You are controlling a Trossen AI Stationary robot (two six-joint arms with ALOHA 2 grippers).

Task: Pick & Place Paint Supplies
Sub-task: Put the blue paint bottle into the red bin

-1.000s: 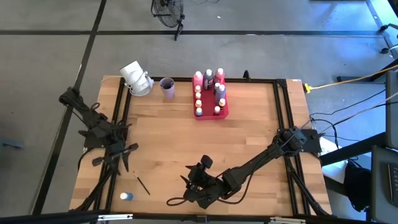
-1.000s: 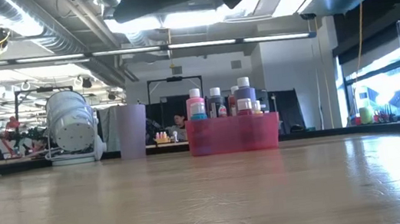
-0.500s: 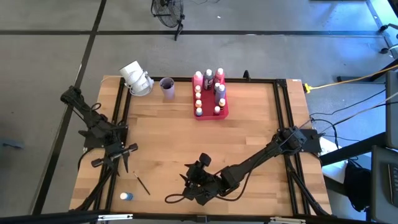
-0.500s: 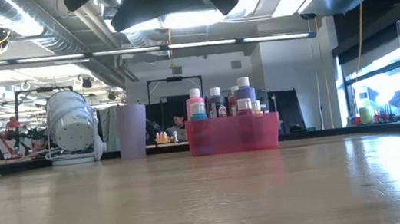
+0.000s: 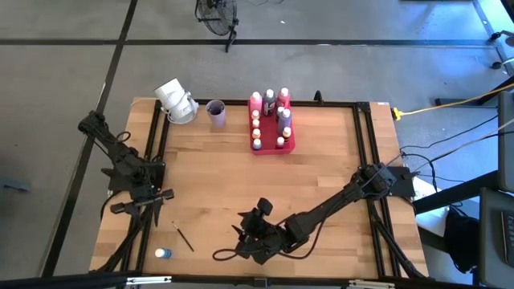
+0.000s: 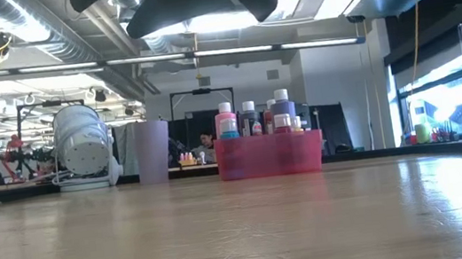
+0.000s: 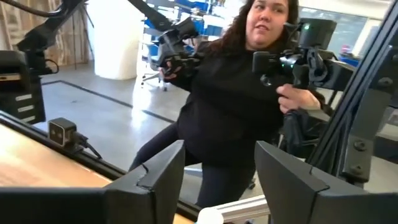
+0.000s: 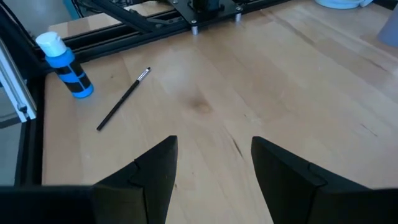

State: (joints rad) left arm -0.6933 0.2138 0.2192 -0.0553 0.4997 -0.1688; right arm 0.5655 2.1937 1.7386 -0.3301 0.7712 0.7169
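At the near edge of the bench (image 5: 321, 168), the right tool (image 5: 243, 234) hangs low with its fingers (image 8: 152, 168) spread and nothing between them. Just beyond it on bare wood are a blue paint bottle (image 5: 163, 254), upright by the near left corner, and a thin dark paintbrush (image 5: 184, 238) close beside it, not touching it.

The left tool (image 5: 157, 195) sits over the bench's left rail, its fingers (image 7: 163, 174) parted and empty, pointing off the bench toward a person (image 7: 230, 99) sitting.

The middle of the bench is open wood. At the far edge, a pink-red tray (image 5: 287, 146) holds the other paint bottles (image 5: 269, 98) upright; from above their colours are hard to make out. A lilac cup (image 5: 215, 113) stands left of the tray, then a white device (image 5: 175, 102) at the corner.
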